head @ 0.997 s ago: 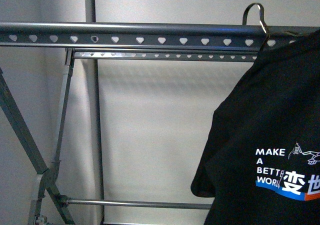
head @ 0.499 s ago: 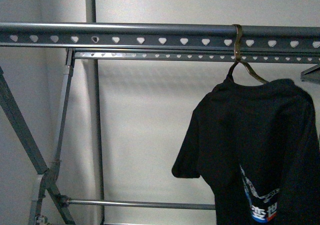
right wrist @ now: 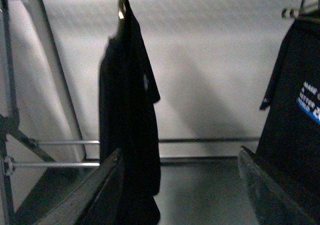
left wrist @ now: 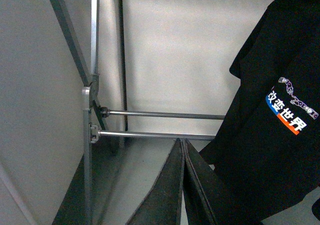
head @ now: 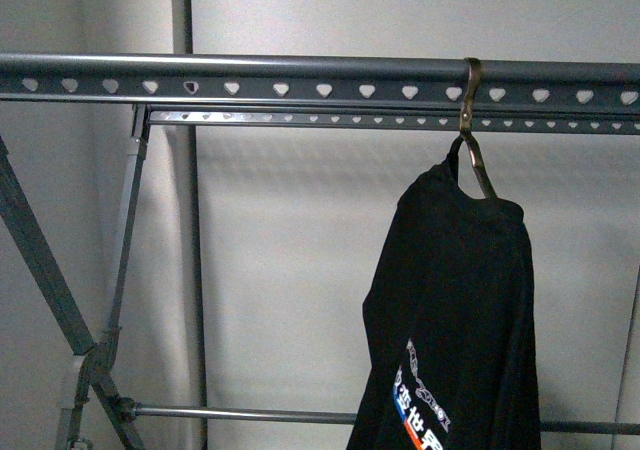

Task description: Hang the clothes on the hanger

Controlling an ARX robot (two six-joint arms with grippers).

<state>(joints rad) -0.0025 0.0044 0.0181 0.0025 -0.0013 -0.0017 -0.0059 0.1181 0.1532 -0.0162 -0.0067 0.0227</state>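
Note:
The black top hangs on a brass-toned wire coat hanger whose hook sits over the rail of the grey metal rack. It hangs turned nearly edge-on, with its blue, orange and white logo low down. No gripper shows in the front view. In the left wrist view my left gripper is shut and empty, just left of the top and apart from it. In the right wrist view my right gripper is open and empty, and the top hangs beyond its left finger.
The rack has a flat strip with heart-shaped holes, crossed legs and low cross bars. A second black garment with a logo hangs at the right of the right wrist view. A light wall stands behind.
The hanger hook went from above the rail onto it, further left. The top dropped, swung and turned from facing me to nearly edge-on.

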